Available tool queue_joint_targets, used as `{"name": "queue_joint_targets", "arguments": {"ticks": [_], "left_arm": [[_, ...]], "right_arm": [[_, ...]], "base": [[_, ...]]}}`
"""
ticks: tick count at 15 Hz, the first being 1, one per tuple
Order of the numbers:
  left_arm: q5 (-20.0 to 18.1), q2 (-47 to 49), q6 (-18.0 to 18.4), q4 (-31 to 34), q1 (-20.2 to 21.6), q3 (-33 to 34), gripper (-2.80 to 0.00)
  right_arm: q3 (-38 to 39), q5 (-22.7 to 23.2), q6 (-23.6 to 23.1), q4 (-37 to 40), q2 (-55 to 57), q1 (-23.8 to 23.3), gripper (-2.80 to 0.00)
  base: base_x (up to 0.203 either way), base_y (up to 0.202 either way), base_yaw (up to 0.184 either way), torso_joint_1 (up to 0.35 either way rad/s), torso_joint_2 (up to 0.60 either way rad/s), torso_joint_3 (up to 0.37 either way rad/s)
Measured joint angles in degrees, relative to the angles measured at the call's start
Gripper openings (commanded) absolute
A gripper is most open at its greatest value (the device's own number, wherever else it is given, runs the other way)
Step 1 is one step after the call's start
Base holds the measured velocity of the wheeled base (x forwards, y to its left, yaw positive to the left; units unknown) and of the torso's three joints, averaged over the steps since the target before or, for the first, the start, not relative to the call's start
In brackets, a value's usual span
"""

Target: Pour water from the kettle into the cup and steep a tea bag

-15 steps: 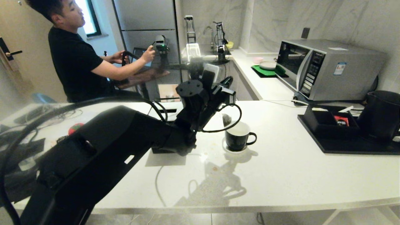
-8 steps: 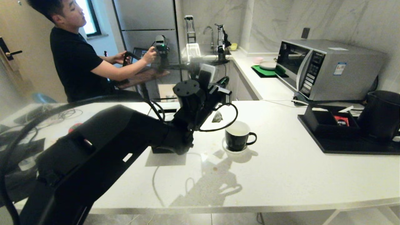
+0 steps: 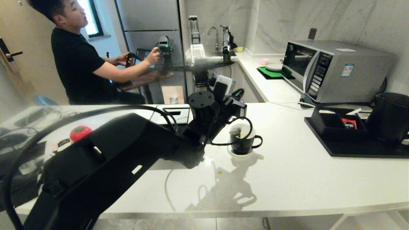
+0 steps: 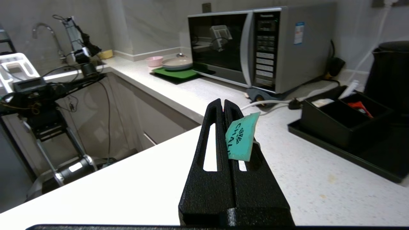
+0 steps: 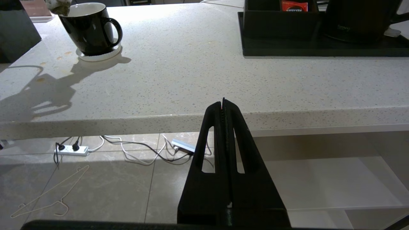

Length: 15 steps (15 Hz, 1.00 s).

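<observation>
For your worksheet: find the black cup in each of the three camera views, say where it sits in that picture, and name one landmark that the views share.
Head view: the cup stands on its saucer on the counter, just right of centre, by the left arm.
Left wrist view: not in it.
Right wrist view: the cup is at the top left, handle towards the kettle.
Shared landmark: the kettle, in all three.

White speckled stone countertop (image 3: pixel 287 179), small white round saucer (image 3: pixel 240 153) under glossy black mug (image 3: pixel 243 140), flat black rectangular tray (image 3: pixel 361 149) at right, silver microwave (image 3: pixel 332 68) behind, red tomato-shaped object (image 3: pixel 80 132) at left
</observation>
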Motion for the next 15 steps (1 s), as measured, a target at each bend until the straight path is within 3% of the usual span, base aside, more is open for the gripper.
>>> {"name": "queue_joint_targets", "arguments": {"ticks": [8, 15], "left_arm": [[0.0, -1.1, 0.2, 0.1, 0.0, -0.2, -2.80], [-0.1, -4.9, 1.0, 1.3, 4.4, -0.2, -2.80]], "right_arm": [[0.0, 0.0, 0.0, 0.0, 0.0, 0.0, -2.80], [0.0, 0.0, 0.0, 0.0, 0.0, 0.0, -2.80]], "base": [[0.000, 0.000, 0.000, 0.000, 0.00, 0.000], [0.000, 0.000, 0.000, 0.000, 0.00, 0.000]]}}
